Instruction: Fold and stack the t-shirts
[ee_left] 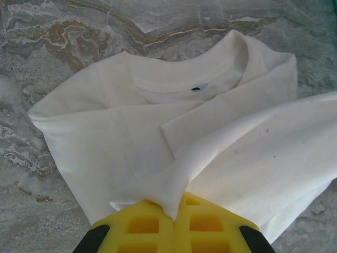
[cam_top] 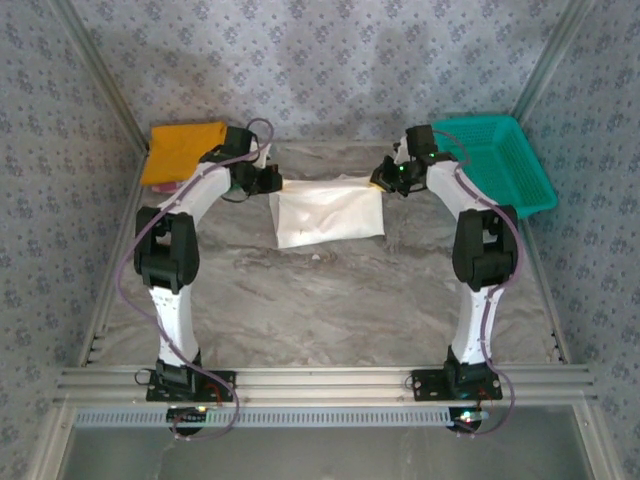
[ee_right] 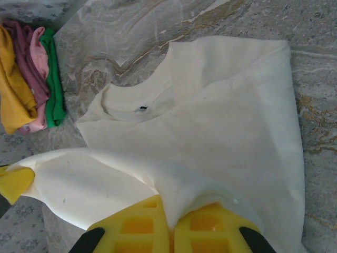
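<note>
As we look down from above, the marble-patterned table [cam_top: 330, 300] carries everything. The white t-shirt [cam_top: 328, 212] lies toward the table's far edge, about midway between its left and right edges. It is partly folded, and its collar and small label face up in both wrist views. The teal basket [cam_top: 500, 160] sits at the far right corner, apart from the shirt. The stack of folded shirts [cam_top: 180, 150] sits at the far left corner with orange on top. From the right wrist we see its layers [ee_right: 31, 79] in orange, dark pink, pink and green.

The 2 grippers are at the shirt's far edge, 1 at each end. The left gripper [ee_left: 175, 211] has its yellow jaws pinched together on a fold of white cloth. The right gripper [ee_right: 171, 216] is clamped on the cloth in the same way. Between them, a band of the shirt is lifted off the layer below and stretches from 1 grip to the other.
</note>
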